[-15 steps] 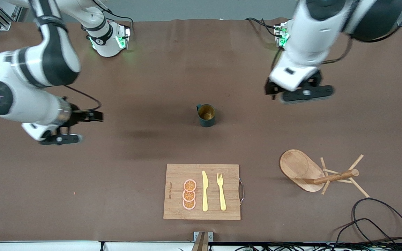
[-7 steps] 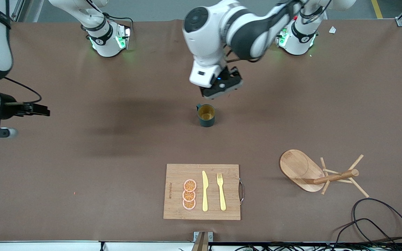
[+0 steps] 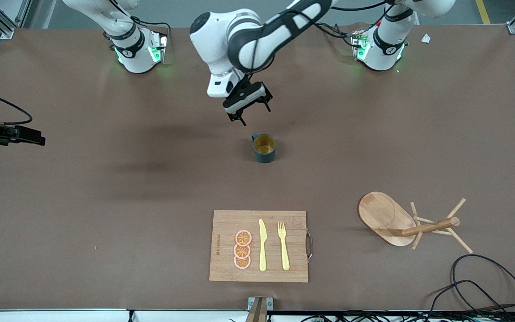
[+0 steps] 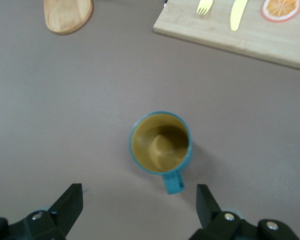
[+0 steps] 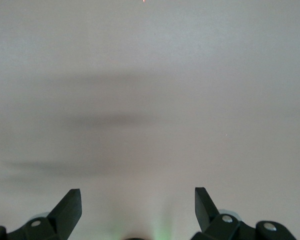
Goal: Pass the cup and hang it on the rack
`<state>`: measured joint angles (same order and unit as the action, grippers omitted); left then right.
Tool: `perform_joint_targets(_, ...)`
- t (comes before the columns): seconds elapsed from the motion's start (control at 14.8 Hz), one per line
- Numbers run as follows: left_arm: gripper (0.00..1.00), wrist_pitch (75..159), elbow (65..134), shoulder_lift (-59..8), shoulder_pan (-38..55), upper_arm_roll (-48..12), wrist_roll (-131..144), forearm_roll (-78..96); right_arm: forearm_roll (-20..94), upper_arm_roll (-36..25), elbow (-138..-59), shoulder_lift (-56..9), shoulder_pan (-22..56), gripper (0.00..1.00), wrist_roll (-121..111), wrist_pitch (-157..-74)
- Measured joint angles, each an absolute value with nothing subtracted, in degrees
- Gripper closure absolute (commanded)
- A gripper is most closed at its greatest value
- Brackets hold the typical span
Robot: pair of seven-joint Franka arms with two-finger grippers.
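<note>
The cup is dark teal with a mustard inside and stands upright in the middle of the table. Its small handle points toward the robots' bases. My left gripper hangs open over bare table right beside the cup, on the handle's side. In the left wrist view the cup sits just ahead of the left gripper, apart from both fingers. The wooden rack is at the left arm's end, nearer the front camera. My right gripper is open and empty over bare table at the right arm's end.
A wooden cutting board with a yellow knife, a yellow fork and three orange slices lies near the front edge, nearer the camera than the cup. Black cables loop at the front corner by the rack. The rack's oval base shows in the left wrist view.
The left arm has swung from its own end of the table to the middle and lowered beside the cup. The right arm has drawn back toward the table edge at its end.
</note>
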<state>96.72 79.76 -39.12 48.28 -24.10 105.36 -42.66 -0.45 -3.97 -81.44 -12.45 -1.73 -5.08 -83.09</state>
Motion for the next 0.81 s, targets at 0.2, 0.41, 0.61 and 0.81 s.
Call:
perform_joint_targets(0.2, 0.00, 96.71, 79.37, -44.28, 54.52, -21.03, 112.63, -51.46, -0.44, -3.82, -81.16, -12.52, -1.80, 0.00, -5.07, -82.12)
perform_joint_targets(0.41, 0.05, 96.72, 79.08, -48.72, 57.15, -20.41, 115.49, -57.17, -0.41, -3.38, -80.57, -12.41, -1.79, 0.00, -4.99, -80.48)
perform_joint_targets(0.61, 0.10, 96.71, 78.87, -50.99, 58.01, -20.33, 120.26, -60.34, -0.40, -2.92, -80.05, -11.66, -1.76, 0.00, -3.69, -78.72)
perform_joint_targets(0.81, 0.17, 96.45, 78.86, -52.44, 58.39, -20.23, 123.07, -61.29, -0.40, -2.82, -80.05, -10.30, -1.73, 0.00, -3.47, -78.16)
